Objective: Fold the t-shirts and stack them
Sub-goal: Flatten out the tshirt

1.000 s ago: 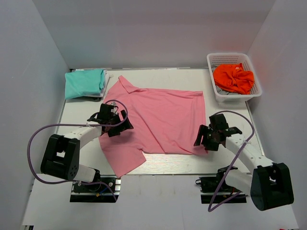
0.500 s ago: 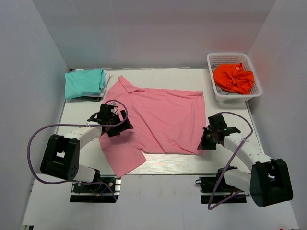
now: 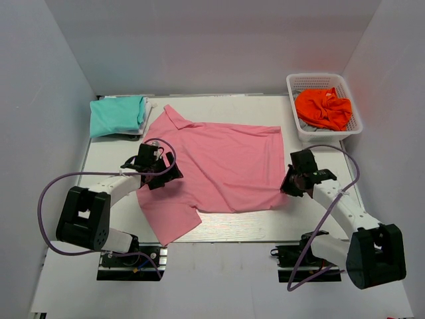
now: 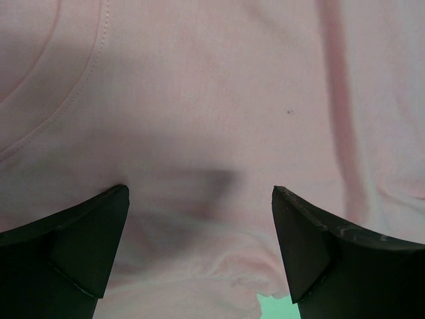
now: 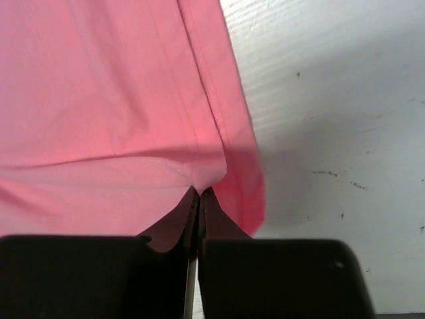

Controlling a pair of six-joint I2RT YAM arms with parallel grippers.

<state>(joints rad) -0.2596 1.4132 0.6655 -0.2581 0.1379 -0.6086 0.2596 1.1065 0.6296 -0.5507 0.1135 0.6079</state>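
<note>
pink t-shirt (image 3: 226,166) lies spread across the middle of the table (image 3: 265,226), collar toward the far left, one sleeve hanging toward the near edge by my left arm. teal t-shirt (image 3: 117,114) sits folded in the far-left corner, just beside the pink collar. left gripper (image 3: 161,174) is low over the pink cloth near the sleeve seam; on the left wrist view its jaws stand wide apart (image 4: 199,219), cloth below them and nothing gripped between. right gripper (image 3: 292,183) is at the shirt's near-right corner; on the right wrist view its jaws are pressed together (image 5: 198,199) with the hem pinched between them, the fabric puckering up into the fingers. white basket (image 3: 345,83) at the far right holds crumpled orange cloth (image 3: 323,107), well apart from both shirts.
</note>
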